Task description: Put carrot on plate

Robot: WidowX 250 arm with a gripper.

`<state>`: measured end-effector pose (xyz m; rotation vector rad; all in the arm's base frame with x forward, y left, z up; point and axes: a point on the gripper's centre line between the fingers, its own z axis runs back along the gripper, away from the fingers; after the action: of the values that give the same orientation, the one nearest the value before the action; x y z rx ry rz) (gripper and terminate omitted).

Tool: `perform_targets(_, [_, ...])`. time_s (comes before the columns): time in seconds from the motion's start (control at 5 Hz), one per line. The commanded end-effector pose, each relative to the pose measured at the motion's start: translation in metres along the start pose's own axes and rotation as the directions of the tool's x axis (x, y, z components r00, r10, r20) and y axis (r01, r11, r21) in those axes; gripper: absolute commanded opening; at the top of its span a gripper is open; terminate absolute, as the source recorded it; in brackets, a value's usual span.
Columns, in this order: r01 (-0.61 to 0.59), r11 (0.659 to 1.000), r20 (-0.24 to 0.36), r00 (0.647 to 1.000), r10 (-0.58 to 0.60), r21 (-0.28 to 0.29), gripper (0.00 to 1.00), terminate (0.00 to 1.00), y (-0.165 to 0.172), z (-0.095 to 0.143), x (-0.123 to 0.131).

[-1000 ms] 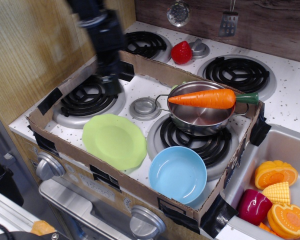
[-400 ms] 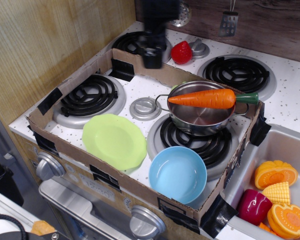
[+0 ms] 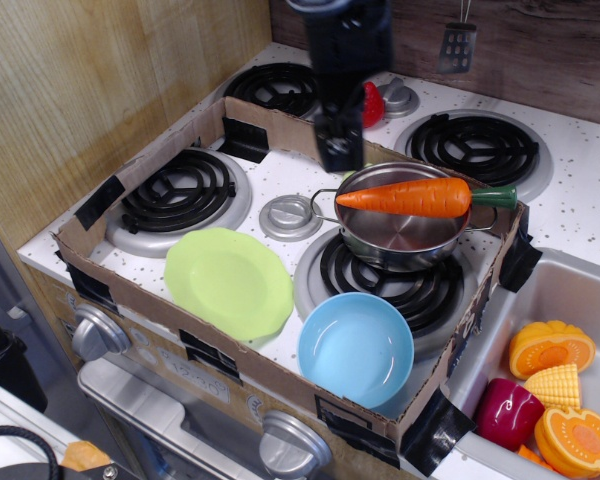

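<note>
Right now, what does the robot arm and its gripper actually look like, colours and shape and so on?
The arm is a dark, nearly black, chunky column entering from the top edge, with a faint bluish sheen. It narrows to a small boxy black gripper. The picture is motion-blurred there, so no cables, markings or separate fingers can be made out.

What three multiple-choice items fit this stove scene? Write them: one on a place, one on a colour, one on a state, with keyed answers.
1. Where does the carrot lie?
A. across the pot's rim
B. on the plate
C. in the sink

2. What colour is the bowl?
A. red
B. light blue
C. yellow

3. What is on the plate?
A. the carrot
B. a strawberry
C. nothing

Answers:
1 A: the carrot spans the steel pot.
2 B: the bowl in front of the pot is light blue.
3 C: the lime-green plate is bare, the claw hovering apart from it.
</note>
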<state>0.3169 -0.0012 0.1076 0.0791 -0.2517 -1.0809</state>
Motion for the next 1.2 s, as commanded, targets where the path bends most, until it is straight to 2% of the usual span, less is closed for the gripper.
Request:
perform_targets(0.0, [0.048,0.998,0.085,0.995,-0.051,0.035,1.00,0.00,-0.008,-0.003,0.017])
perform_targets(0.6, [0.115,0.993,0.160,0.981,-0.109,-0.029,1.00,0.00,-0.001,-0.037,0.023])
perform_targets(1.0, [0.132,0.991,0.176,0.976,-0.124,-0.029,1.00,0.00,0.003,-0.047,0.025])
